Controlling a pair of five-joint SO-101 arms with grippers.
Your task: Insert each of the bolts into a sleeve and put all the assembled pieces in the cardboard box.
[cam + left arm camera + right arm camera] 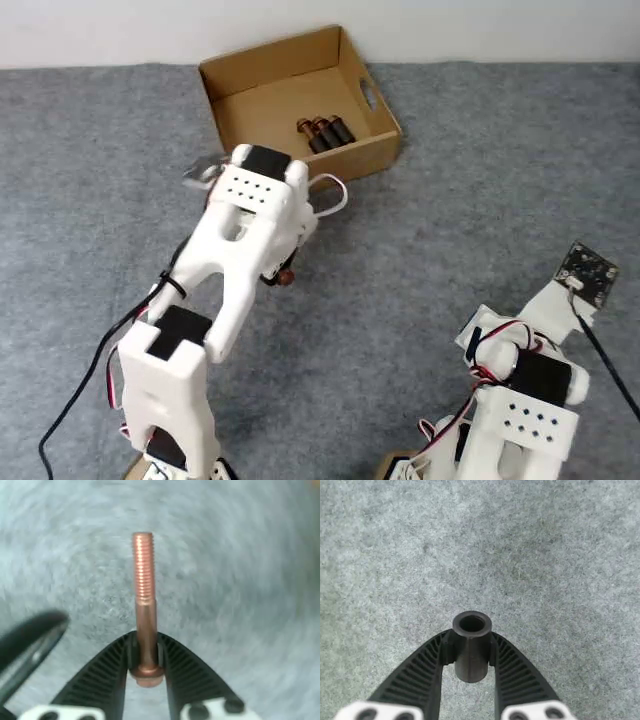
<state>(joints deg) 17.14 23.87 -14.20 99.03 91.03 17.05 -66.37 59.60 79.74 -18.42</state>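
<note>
bench (450, 200): grey felt-like top, both arms on it, well apart; left arm (240, 250) is stretched out toward the cardboard box (360, 157); right arm (525, 410) is folded back at the near edge; box sits at the far side, with what look like three assembled pieces (324, 132) side by side against its front wall

left pincer (146, 642): clamped on the bolt (143, 590) just above the head; shank points straight out ahead, threaded end free; right pincer (471, 642): clamped around the body of the sleeve (471, 650); bore open, tipped up toward the wrist camera, nothing in it

step in hand, as I read it: let bolt go on the table and grip it again, then mate bolt to sleeve in the air; my take on doing it well:
- close the gap between the arms first; fine-align only once tip and bore are near
- get the two axes collinear before any push; bolt is gripped at the head end, so a small wrist tilt swings the tip wide
- lead with the threaded tip into the bore mouth; feed slowly
- if the tip catches the rim, back off and re-aim; forcing it would likely twist the sleeve in the ribbed pads
- hold both grips tight until the shank is well in; then one pincer lets go and the other carries the piece to the box, beside the ones there
</note>
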